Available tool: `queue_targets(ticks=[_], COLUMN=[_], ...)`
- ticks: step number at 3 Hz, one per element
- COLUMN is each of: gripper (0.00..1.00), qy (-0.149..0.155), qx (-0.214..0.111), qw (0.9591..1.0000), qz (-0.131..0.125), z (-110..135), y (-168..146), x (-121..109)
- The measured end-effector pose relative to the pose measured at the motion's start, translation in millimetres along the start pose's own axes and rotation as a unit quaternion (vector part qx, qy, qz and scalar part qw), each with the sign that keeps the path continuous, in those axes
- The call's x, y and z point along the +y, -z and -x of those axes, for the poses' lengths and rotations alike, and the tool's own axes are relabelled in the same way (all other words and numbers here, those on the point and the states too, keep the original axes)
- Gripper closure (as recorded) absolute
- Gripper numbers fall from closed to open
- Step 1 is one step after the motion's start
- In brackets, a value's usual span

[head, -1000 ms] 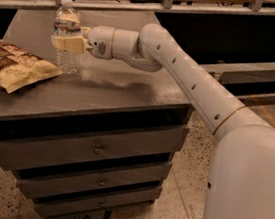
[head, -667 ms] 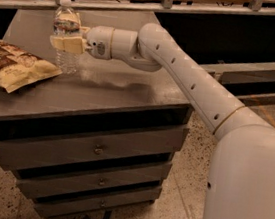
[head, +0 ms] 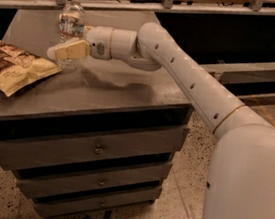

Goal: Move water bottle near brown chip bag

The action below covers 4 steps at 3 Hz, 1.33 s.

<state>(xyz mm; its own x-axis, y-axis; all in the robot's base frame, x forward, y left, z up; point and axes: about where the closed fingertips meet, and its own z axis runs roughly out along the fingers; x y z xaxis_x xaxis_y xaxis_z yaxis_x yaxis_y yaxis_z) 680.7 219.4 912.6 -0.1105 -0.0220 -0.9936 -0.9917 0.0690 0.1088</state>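
1. Since the earlier frames, the water bottle [head: 71, 22] has shifted slightly up and to the right in view, and the end effector [head: 64, 51] now crosses it lower on its body. More of the label band is exposed above the end effector.
2. Brown chip bag [head: 12, 67]: position unchanged, lying flat at the left edge of the counter [head: 129, 93], cream-yellow end pointing right.
3. End effector: located over the rear left part of the counter, open around the lower half of the water bottle. One cream finger [head: 70, 50] lies across the front of the bottle; the other is hidden behind it.
4. Water bottle: upright, white cap on top, just beside the cream-yellow end of the brown chip bag, to its right and further back. The bottle's base rests on the counter.
5. Arm [head: 183, 67]: white, reaching from the robot's body [head: 248, 186] at lower right, leftward across the counter.
6. Counter front: three drawers [head: 97, 149] with small knobs, all closed.
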Motion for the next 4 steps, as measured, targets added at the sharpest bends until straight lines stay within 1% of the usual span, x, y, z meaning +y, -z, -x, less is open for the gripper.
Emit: queue_targets(ticks=[1,2,3,4], gripper=[0.0,0.16,0.25,0.07], qy=[0.002,0.007,0.003,0.001], qx=[0.001,0.001,0.003,0.005], qw=[1.0,0.9999,0.9999,0.9999], qz=[0.001,0.011,0.016,0.016], z=[0.3,1.3,1.2,0.7], y=[-0.5,-2.4,-4.0,-4.6], x=[0.3,1.6,2.3,2.4])
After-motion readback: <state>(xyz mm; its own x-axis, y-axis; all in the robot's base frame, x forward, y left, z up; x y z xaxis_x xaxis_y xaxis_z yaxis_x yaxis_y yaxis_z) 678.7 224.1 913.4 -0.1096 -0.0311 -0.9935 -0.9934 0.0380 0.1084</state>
